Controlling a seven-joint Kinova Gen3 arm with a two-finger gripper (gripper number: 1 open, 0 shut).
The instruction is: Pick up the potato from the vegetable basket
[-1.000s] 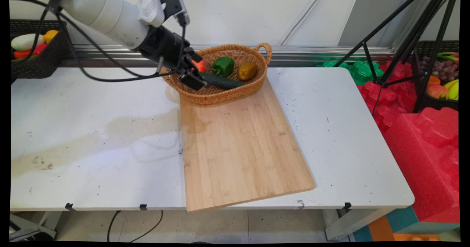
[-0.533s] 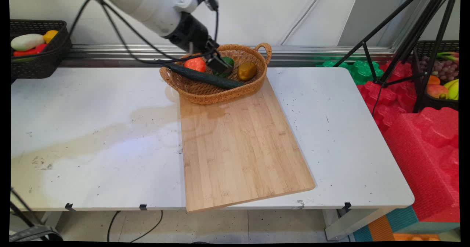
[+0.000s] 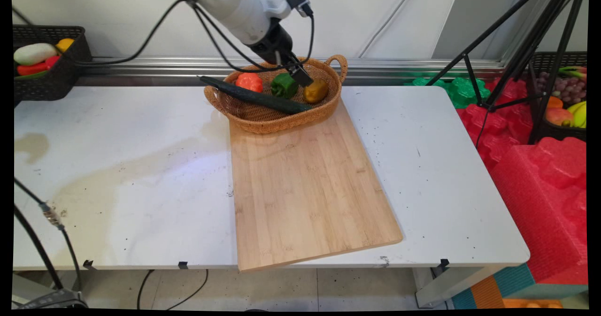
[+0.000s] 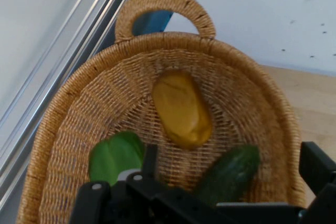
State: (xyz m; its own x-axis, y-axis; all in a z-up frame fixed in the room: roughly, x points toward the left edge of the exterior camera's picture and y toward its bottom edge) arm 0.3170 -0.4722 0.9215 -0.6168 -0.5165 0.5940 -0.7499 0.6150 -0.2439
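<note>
Here, a bamboo cutting board (image 3: 310, 184) lies slantwise on the white worktop (image 3: 117, 165), its near corner jutting past the worktop's front edge. On the board's far end, partly overlapping it, sits an oval wicker basket (image 3: 277, 119), which serves as the landmark for everything else. Inside the basket, a long dark cucumber (image 3: 256, 99) stretches across the near side, its tip poking out over the basket's left rim. Behind the cucumber rest an orange-red pepper (image 3: 249, 81) at the basket's left, a green pepper (image 3: 283, 85) in the middle and a yellow-brown pepper (image 3: 316, 90) at the right, near the basket's looped handle. The robot's black hand (image 3: 303, 77) hangs just above the basket's interior, between the green pepper and the yellow-brown pepper, and holds nothing. The hand view looks down on the yellow-brown pepper (image 4: 181, 109) lying on the basket's weave, and the fingers (image 4: 315, 163) stand wide apart at the bottom of that view. Beyond the basket, a metal rail runs along the wall.
</note>
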